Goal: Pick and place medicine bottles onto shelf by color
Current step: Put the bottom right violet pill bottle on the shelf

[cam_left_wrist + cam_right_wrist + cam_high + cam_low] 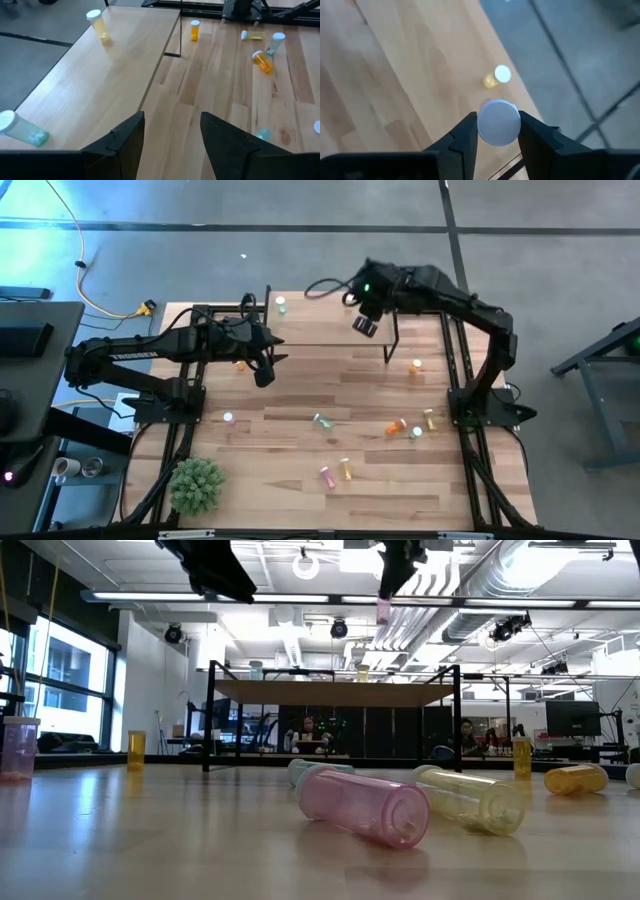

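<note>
Two bottles stand on the shelf [330,320], nine lie scattered on the bench [300,500]; right gripper [498,131] jaws clamp a white-capped bottle [498,122], pink only in low view; left gripper [172,137] jaws open, empty.

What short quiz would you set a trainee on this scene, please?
1. True or false: the left gripper holds something.
2. What is the right gripper shut on? A) a white-capped bottle; B) a shelf leg; C) nothing.
3. How many bottles are on the shelf in the left wrist view?

Key: 1 false, it is open and empty. 2 A. 3 two: a green bottle and a yellow bottle.
</note>
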Controlling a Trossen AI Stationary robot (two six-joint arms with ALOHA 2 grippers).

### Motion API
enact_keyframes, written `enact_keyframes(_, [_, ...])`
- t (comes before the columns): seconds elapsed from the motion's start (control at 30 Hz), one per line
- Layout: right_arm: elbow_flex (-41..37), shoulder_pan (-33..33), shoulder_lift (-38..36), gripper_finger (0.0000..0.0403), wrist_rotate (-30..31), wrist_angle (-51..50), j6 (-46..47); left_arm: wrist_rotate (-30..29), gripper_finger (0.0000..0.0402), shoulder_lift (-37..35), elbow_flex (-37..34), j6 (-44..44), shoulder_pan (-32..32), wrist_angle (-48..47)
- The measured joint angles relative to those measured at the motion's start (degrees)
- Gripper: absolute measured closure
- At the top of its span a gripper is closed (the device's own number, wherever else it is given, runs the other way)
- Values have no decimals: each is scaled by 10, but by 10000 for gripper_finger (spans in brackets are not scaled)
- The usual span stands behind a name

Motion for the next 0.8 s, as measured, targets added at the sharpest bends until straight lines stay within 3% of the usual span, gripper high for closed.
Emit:
enact_keyframes(0.1, [-24,-45,-2,292,-62,15,-35,0,218,0,0,0,0,0])
enact_keyframes(0.27, [-80,-111,-2,292,-82,31,-61,0,218,0,0,0,0,0])
enact_keyframes(0.47, [-137,-170,-1,292,-170,73,-93,-1,218,0,0,0,0,0])
enact_keyframes(0.8, [-158,-229,2,292,-199,101,-124,-1,218,0,0,-15,0,8])
